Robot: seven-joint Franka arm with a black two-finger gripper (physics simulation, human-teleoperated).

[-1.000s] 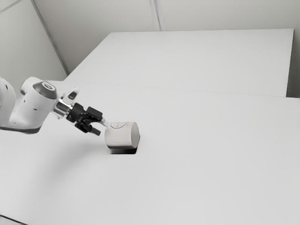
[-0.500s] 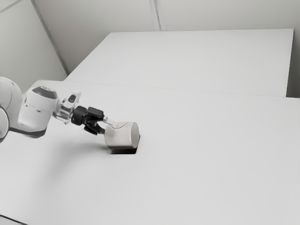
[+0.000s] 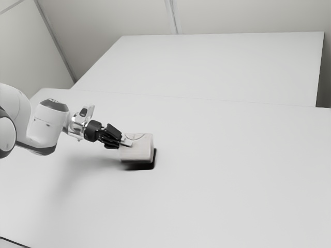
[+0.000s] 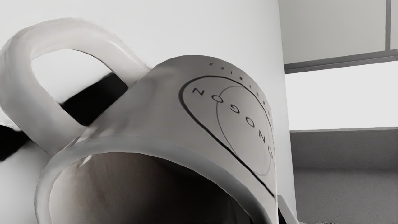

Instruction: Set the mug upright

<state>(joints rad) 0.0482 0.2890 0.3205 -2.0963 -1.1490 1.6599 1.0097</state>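
Observation:
The light grey mug (image 3: 138,151) lies on its side on the table, its base toward the exterior view's right. My gripper (image 3: 125,142) is at its open end, shut on the mug's wall near the rim. In the wrist view the mug (image 4: 149,115) shows its dark interior, printed lettering and its handle (image 4: 17,81), which stands out to one side. The gripper (image 4: 268,216) has one finger outside the wall and a dark bit of the other inside the mouth; most of both is hidden.
The white table (image 3: 217,181) spreads around the mug, with a dark shadow under it. A second white surface (image 3: 222,67) stands behind, before pale walls. A dark cable (image 3: 14,242) lies at the exterior view's lower left corner.
My gripper has moved toward the exterior view's right and its fingers have come together on the mug's wall. The mug has shifted slightly right and its shadow has widened.

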